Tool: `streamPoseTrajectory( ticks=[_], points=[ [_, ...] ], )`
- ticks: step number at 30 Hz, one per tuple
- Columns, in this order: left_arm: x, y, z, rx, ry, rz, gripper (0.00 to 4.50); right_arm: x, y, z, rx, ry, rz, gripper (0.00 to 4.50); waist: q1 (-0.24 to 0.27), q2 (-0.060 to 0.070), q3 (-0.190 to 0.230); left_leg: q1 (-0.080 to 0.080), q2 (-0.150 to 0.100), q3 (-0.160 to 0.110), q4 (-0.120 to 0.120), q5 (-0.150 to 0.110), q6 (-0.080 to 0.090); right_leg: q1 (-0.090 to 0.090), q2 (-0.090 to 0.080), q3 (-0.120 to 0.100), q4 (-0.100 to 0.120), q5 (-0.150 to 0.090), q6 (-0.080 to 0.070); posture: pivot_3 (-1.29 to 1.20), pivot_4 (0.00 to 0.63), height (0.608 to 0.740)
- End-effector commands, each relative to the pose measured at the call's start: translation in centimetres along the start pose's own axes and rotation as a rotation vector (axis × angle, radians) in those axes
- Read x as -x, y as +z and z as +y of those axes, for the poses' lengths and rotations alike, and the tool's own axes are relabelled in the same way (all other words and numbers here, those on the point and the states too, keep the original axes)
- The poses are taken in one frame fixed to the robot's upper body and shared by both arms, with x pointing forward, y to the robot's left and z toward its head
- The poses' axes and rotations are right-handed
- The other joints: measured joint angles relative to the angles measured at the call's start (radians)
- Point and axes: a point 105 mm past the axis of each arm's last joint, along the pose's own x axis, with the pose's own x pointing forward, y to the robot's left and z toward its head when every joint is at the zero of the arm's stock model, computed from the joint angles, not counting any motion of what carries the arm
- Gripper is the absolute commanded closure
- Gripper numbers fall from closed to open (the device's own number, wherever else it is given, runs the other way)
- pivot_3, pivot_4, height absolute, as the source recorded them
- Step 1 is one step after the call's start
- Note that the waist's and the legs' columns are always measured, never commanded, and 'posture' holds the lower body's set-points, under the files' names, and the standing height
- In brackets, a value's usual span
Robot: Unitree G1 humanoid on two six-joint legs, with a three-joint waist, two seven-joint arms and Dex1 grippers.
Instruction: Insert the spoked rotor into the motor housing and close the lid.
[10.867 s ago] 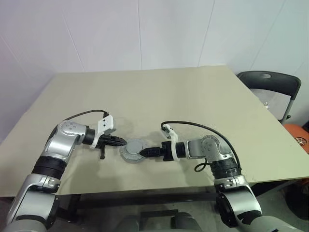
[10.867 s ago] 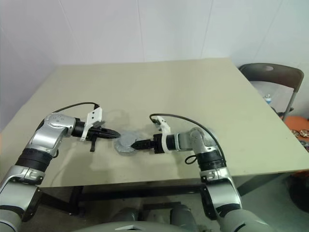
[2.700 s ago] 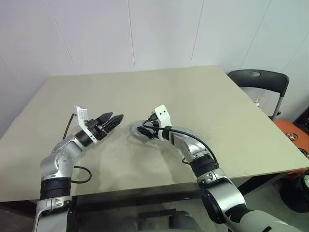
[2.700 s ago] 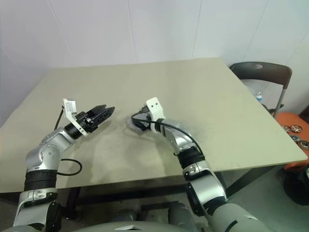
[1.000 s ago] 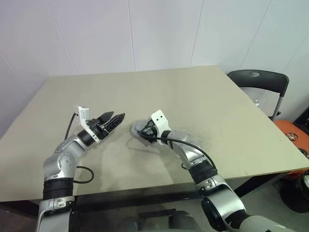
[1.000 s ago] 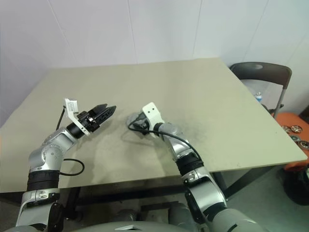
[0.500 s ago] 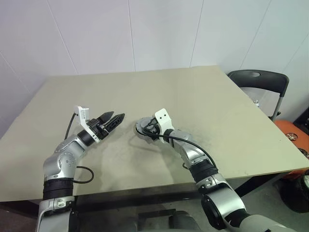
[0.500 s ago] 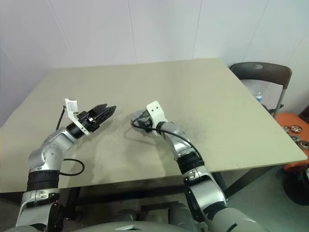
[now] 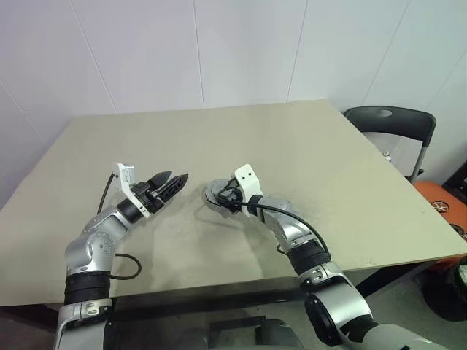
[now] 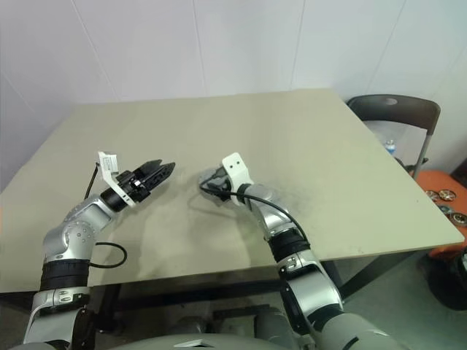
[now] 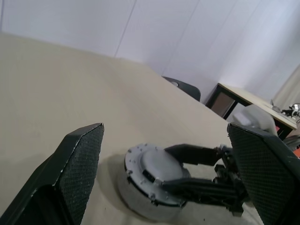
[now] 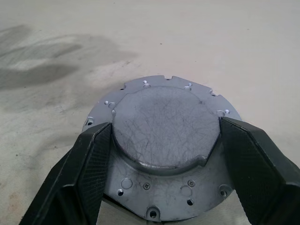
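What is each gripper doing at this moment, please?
Left gripper: open, holding nothing, raised above the table.
Right gripper: jaws closed on the lid's raised centre.

A beige table point(image 9: 306, 146) is taking up the middle of the head views, and a white panelled wall point(image 9: 241, 51) is rising behind it at twelve o'clock. A black folding chair point(image 9: 390, 120) is standing beside the table's edge at three o'clock. An orange object point(image 9: 441, 208) is sitting on the floor at about four o'clock, partly cut off. In the left wrist view, another table point(image 11: 248, 98) is standing in the background by the wall.
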Motion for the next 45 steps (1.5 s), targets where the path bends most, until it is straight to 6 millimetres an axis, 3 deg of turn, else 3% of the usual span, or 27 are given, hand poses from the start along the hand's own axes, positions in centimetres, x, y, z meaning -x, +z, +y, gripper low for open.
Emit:
streamPoseTrajectory(
  ticks=[1, 14, 26, 36, 45],
  points=[
    [-0.3, 1.2, -0.7, -0.068, -0.029, -0.014, 0.0, 0.0, 0.2, 0.1, 0.015, 0.002, 0.003, 1.28, 0.0, 0.0, 0.0, 0.0, 0.0, 0.0, 0.0, 0.0, 0.0, 0.0, 0.0, 0.0, 0.0, 0.0, 0.0, 0.0, 0.0, 0.74],
    [-0.2, 0.9, -0.7, -0.076, -0.033, 0.004, 0.0, 0.9, -1.8, -1.2, 0.039, 0.047, 0.129, 1.28, 0.008, 0.0, 0.0, 0.0, 0.0, 0.0, 0.0, 0.0, 0.0, 0.001, -0.001, 0.0, -0.002, 0.0, 0.0, 0.0, 0.0, 0.74],
    [-0.3, 0.8, -0.8, -0.078, -0.035, 0.008, 0.0, 1.0, -2.4, -2.7, 0.07, -0.037, 0.141, 1.28, 0.024, 0.0, 0.0, 0.002, 0.0, 0.0, 0.002, 0.0, 0.0, 0.004, 0.0, 0.0, -0.001, -0.002, -0.003, 0.0, 0.0, 0.74],
    [-0.6, 0.4, -1.0, -0.074, -0.047, 0.021, 0.0, 2.2, -6.2, -1.9, -0.041, 0.082, 0.294, 1.28, 0.029, -0.001, -0.001, 0.003, -0.001, -0.001, 0.003, 0.0, 0.0, 0.004, -0.001, -0.001, -0.003, -0.003, -0.003, 0.0, 0.0, 0.74],
    [-0.6, 0.3, -1.1, -0.076, -0.047, 0.025, 0.0, 2.0, -4.9, -4.2, -0.003, -0.046, 0.241, 1.28, 0.032, -0.001, -0.001, 0.003, -0.001, -0.001, 0.002, -0.001, 0.001, 0.004, -0.001, -0.001, -0.003, -0.003, -0.002, 0.0, 0.0, 0.74]
  ],
)
